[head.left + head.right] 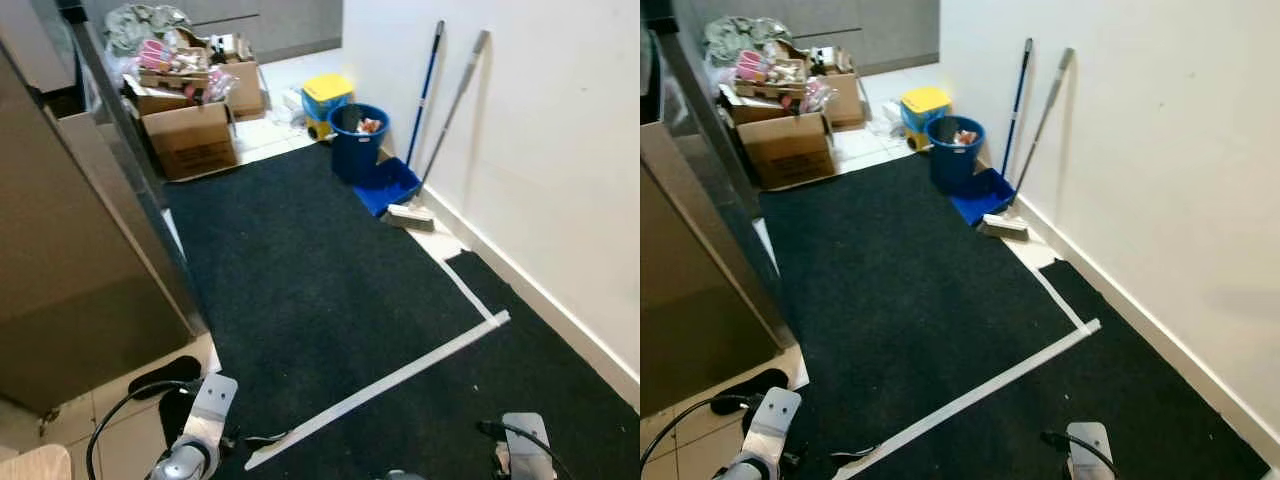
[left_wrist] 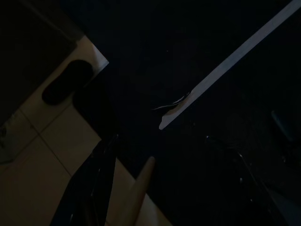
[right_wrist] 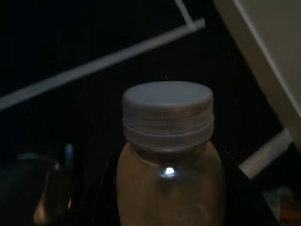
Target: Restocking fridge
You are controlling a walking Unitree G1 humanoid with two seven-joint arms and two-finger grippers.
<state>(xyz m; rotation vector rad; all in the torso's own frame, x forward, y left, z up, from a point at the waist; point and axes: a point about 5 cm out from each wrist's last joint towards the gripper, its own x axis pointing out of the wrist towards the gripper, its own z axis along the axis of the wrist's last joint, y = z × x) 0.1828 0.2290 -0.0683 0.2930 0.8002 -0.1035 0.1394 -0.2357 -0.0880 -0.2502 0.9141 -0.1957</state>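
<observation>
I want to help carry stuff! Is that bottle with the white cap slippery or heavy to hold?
The bottle looks like smooth, shiny plastic, so it could be a bit slippery. It seems full of brownish liquid up to the neck, so probably heavy for its size. The ridged white cap looks screwed on, so it likely won't spill while the right gripper's black fingers hold it.

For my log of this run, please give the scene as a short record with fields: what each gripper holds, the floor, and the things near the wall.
right gripper: shut on bottle, white cap on
left gripper: arm hangs low over the mat edge, fingers unclear
floor: black mat with white tape, tiles at the left
fridge: at the left
by wall: blue bin, blue dustpan, brush, two poles leaning
far end: boxes, full of items
</observation>
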